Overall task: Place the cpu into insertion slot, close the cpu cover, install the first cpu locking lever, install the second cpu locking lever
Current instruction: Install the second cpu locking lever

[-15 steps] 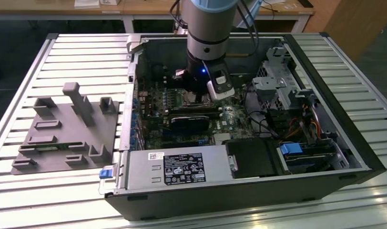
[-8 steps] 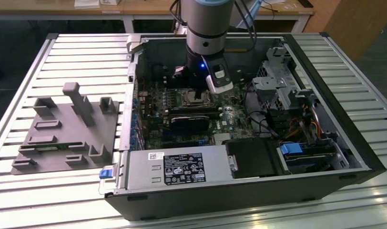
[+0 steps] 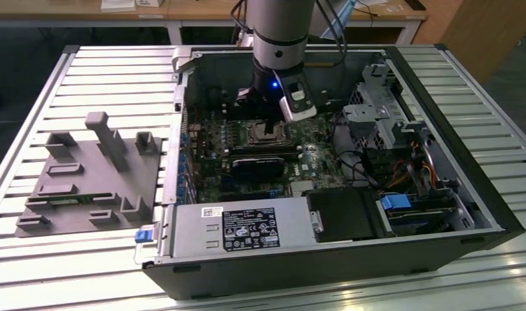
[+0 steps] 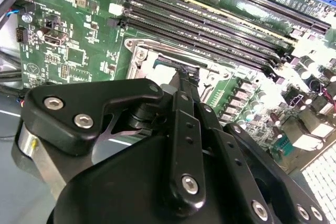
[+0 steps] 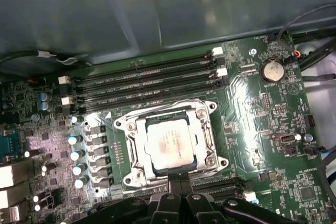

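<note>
One arm [image 3: 278, 32], reaching down into an open computer case [image 3: 492, 214] on a slatted tabletop [image 3: 107, 71], with a grey fixture block [image 3: 86, 178] lying well apart at the exterior view's left. Hangs low over the green motherboard [image 5: 262, 129], pincer [image 5: 181, 182] at the edge of the insertion slot [image 3: 265, 133], on the side next to one bank of long black memory slots [image 5: 147, 85]. Shows the cpu [image 5: 170, 142] seated flat in that slot, pale metal top facing up through the square window of the cpu cover [image 5: 206, 139]. Shows the cover lying down flat around the chip, silvery frame on all four sides. Keeps the two pincer tips drawn together with no gap visible between them in both wrist views [image 4: 184, 80]; nothing discernible in the grip, though contact with the socket's rim cannot be told. Sits near a grey power-supply box [image 3: 237, 227] at the case's near wall in the exterior view.
</note>
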`<state>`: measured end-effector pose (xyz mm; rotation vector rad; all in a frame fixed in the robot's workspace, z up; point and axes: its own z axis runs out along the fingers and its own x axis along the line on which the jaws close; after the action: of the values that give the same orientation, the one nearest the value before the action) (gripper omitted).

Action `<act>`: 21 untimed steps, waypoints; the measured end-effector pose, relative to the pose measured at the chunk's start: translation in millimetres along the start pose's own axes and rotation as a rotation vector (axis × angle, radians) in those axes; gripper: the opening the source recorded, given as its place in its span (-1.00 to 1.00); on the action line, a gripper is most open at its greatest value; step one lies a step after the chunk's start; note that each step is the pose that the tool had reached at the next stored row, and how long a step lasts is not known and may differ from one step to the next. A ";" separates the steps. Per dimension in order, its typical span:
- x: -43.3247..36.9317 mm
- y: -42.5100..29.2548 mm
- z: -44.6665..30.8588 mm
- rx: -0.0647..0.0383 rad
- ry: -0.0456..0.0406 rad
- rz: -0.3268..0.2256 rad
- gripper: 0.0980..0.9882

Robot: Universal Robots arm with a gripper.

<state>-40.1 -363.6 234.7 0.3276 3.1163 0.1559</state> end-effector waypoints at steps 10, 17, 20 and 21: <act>0.7 3.4 -6.6 -0.001 -0.0005 -0.011 -0.99; 1.0 5.7 -13.2 -0.002 -0.0057 -0.015 -0.99; 1.0 5.7 -13.2 -0.003 -0.0069 -0.016 -0.99; 1.0 5.7 -13.3 -0.003 -0.0069 -0.016 -0.99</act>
<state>-40.1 -359.2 248.6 0.3031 3.1107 0.1584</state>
